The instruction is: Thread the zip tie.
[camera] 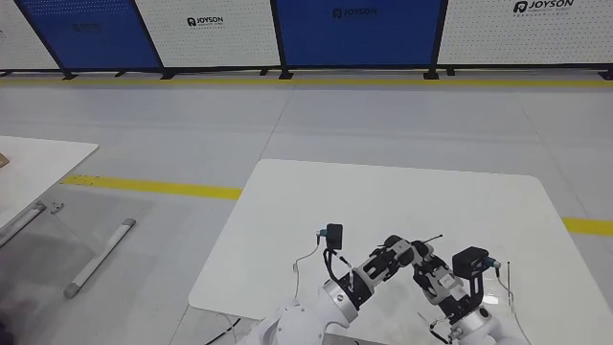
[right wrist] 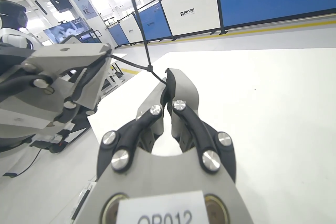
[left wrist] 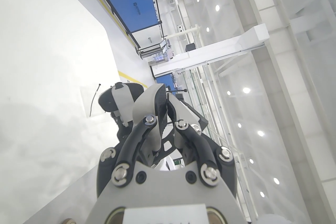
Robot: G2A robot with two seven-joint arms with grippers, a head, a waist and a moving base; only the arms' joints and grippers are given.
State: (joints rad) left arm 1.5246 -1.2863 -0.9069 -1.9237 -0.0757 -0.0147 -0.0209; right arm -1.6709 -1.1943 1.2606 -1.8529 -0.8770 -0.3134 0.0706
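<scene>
A black zip tie (right wrist: 141, 33) is held in the air between both grippers, high over the white table (camera: 402, 201) near its front edge. My right gripper (right wrist: 166, 79) is shut on one end of it. My left gripper (right wrist: 107, 52) is shut on the other end, just to the side. The strands meet at a small knot-like head (right wrist: 149, 68), and a long strap rises from there. In the top view the grippers (camera: 415, 251) touch tip to tip, and the strap (camera: 433, 241) pokes out beyond them. In the left wrist view my left gripper (left wrist: 166, 97) has its pads pressed together.
A second black zip tie (left wrist: 94, 101) lies loose on the table beyond the right arm (camera: 508, 283). A smaller white table (camera: 38, 168) stands at the far left. Blue and white fence panels (camera: 354, 14) line the back.
</scene>
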